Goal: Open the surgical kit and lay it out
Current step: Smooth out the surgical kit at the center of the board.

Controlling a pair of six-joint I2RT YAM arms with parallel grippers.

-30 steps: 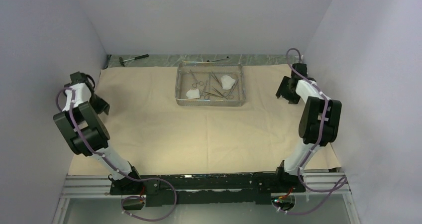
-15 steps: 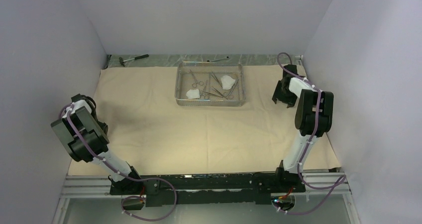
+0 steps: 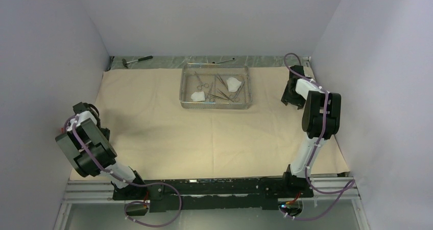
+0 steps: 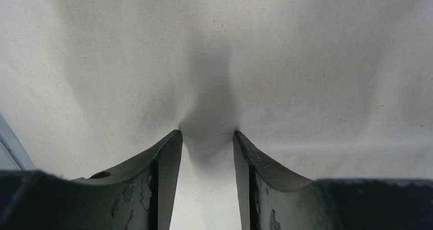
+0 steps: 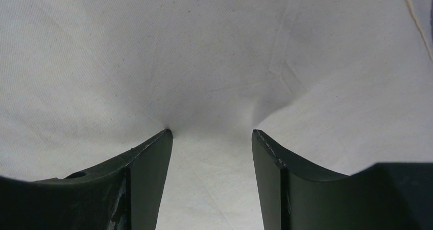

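Observation:
The tan wrap sheet [image 3: 204, 138] lies spread flat over the table. The steel wire-mesh tray [image 3: 215, 108] sits on it at the back middle and holds silver clamps [image 3: 200, 81], tweezers [image 3: 220, 93] and white gauze pads [image 3: 234, 83]. My left gripper [image 3: 102, 130] is low over the sheet's left part. In the left wrist view it [image 4: 206, 134] is open, with its tips touching the sheet [image 4: 214, 46]. My right gripper [image 3: 290, 94] is over the sheet's right part, right of the tray. In the right wrist view it [image 5: 211, 132] is open, with its tips on the creased sheet [image 5: 204, 51].
A dark-handled hammer [image 3: 137, 60] and a small thin wrench [image 3: 224, 61] lie on the grey strip behind the sheet. White walls close in the left, right and back sides. The sheet's hemmed edge [image 5: 414, 20] shows at the far right of the right wrist view.
My left arm has drawn back toward the near left, and its gripper has come down the sheet's left side. My right arm has come down a little, and its gripper has stayed near the tray's right.

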